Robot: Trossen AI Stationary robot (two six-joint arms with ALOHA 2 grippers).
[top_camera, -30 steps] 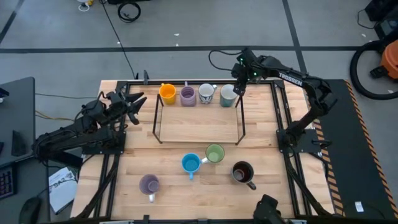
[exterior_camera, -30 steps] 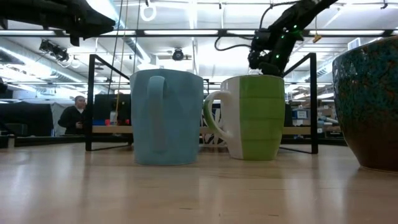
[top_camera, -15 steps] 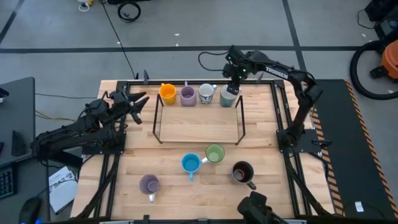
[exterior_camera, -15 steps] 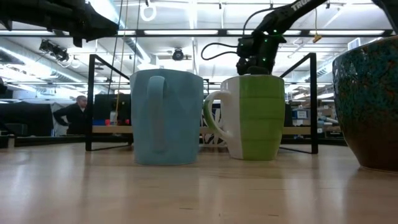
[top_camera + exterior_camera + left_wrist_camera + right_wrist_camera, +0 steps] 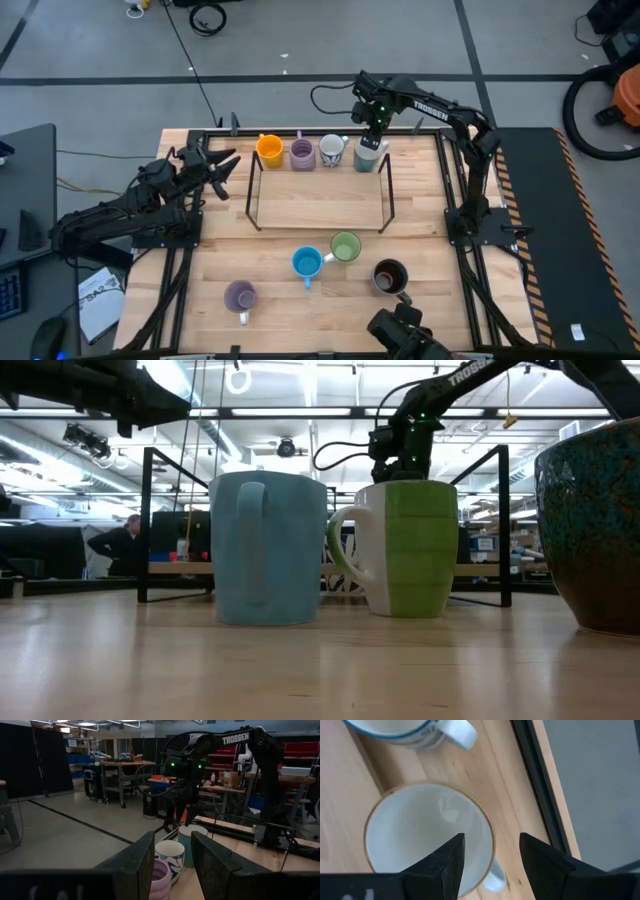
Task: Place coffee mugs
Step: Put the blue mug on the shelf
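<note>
The right gripper [image 5: 490, 862] is held open directly above the pale white-grey mug [image 5: 427, 837], its two dark fingers [image 5: 445, 865] spread over the mug's far rim with nothing between them. Only the right wrist view shows this: the empty pale interior, the thin tan rim, and a stub of handle beside the black rail along the table's far edge. The edge of the patterned white mug [image 5: 415, 735], with its handle, is seen just beside it.

In the high view the same gripper [image 5: 372, 130] is seen over the last mug of a row just behind the black wire rack [image 5: 320, 215] at the table's far side: orange mug [image 5: 268, 150], lavender mug [image 5: 301, 153], patterned white mug, then the pale one. The spread of the jaws cannot be read from there.

The left gripper [image 5: 171, 865] is parked open and empty near the table's left edge, seen in the high view [image 5: 215, 165]; through its wrist camera the right arm is shown poised over the row.

Nearer the front of the table [image 5: 420, 300], well apart from the rack, stand the blue mug [image 5: 307, 263] and green mug [image 5: 345, 247] side by side, the dark brown mug [image 5: 390, 277], and a second purple mug [image 5: 239, 296]. The low view is filled by the blue, green and brown mugs; a person [image 5: 120, 545] is seen far behind.
</note>
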